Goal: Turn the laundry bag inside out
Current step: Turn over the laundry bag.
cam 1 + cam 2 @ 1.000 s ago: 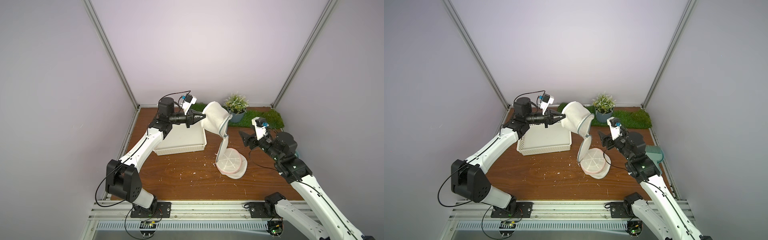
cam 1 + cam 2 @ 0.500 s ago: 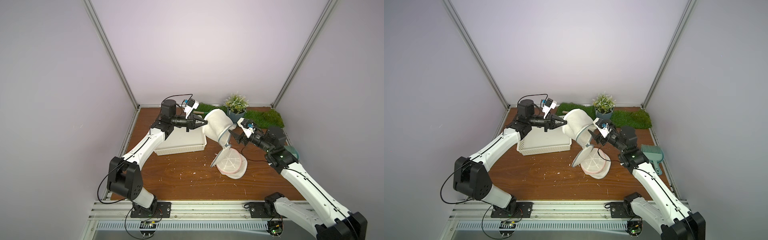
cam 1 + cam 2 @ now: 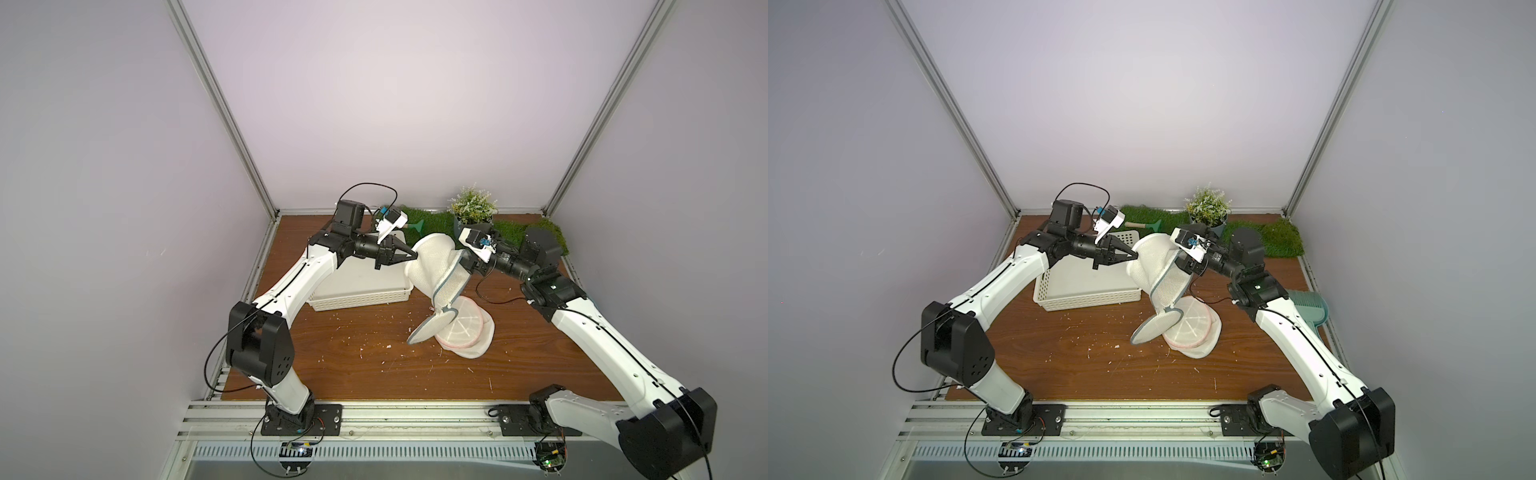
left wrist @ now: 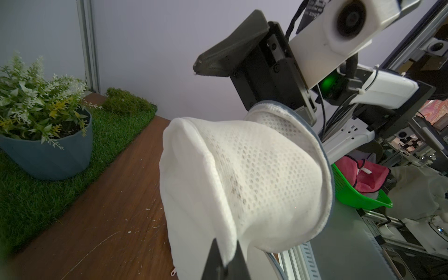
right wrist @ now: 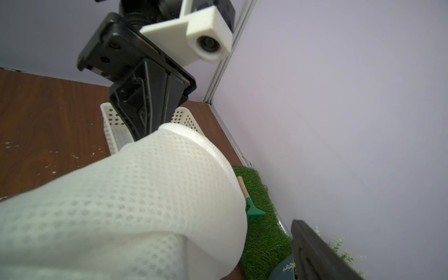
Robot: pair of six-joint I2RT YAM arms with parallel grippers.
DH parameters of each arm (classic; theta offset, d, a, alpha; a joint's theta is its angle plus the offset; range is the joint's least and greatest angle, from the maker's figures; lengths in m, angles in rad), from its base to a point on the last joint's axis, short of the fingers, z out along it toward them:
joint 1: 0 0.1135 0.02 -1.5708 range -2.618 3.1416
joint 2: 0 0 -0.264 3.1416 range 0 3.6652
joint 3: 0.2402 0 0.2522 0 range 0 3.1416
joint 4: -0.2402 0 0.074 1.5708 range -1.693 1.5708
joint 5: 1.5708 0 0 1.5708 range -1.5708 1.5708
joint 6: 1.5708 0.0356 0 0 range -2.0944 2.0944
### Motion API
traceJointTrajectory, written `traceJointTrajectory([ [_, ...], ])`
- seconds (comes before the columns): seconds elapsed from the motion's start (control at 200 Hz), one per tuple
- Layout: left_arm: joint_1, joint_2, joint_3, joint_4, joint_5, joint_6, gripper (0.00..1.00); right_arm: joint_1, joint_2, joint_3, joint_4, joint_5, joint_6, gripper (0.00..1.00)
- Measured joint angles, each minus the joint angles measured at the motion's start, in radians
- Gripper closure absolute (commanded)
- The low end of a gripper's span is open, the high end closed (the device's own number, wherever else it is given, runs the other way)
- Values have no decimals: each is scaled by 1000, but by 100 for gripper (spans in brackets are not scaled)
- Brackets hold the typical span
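The white mesh laundry bag (image 3: pixel 432 266) (image 3: pixel 1154 266) hangs in the air between both arms, above the brown table. My left gripper (image 3: pixel 412 264) (image 4: pixel 225 257) is shut on a fold at its closed end. My right gripper (image 3: pixel 460 266) is open at the bag's grey-trimmed mouth. One finger (image 4: pixel 230 60) (image 5: pixel 315 252) stays outside the mesh (image 5: pixel 121 206); the other is hidden by the fabric. The bag's round flap (image 3: pixel 430 328) dangles down to the table.
A white round mesh piece with a pink rim (image 3: pixel 467 332) lies on the table under the flap. A white basket (image 3: pixel 361 301) sits below my left arm. At the back are a potted plant (image 3: pixel 473 208), grass mat (image 3: pixel 540 237) and green rake (image 3: pixel 415 226); a teal dustpan (image 3: pixel 1308 311) lies right.
My right arm has swung in from the right and its open gripper has reached the bag's mouth. The left gripper has kept its hold, and the bag has tipped toward the right arm.
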Motion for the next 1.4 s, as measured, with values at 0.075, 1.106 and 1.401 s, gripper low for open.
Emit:
traceJointTrajectory([
  [0.075, -6, 2, 0, -82, -16, 84, 100, 0, 19, 20, -60, -59, -45, 24],
  [1.106, -140, -16, 41, -333, -228, 449, 100, 13, 92, 54, -394, -229, -212, 57],
  [1.401, -141, -18, 44, -347, -278, 472, 79, 13, 104, 54, -449, -277, -211, 91],
])
